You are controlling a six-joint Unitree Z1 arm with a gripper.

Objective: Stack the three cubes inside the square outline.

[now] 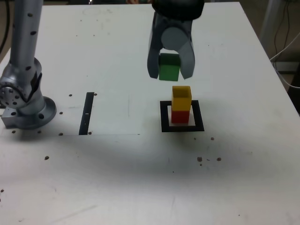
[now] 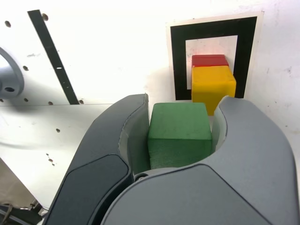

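Green cube in pincer, unlabelled faces

The cube between the grey gripper fingers is plain green, another cube is plain yellow and the one under it plain red, while the square outline is black around white, the strip black, and the tabletop white, dotted with dark specks.
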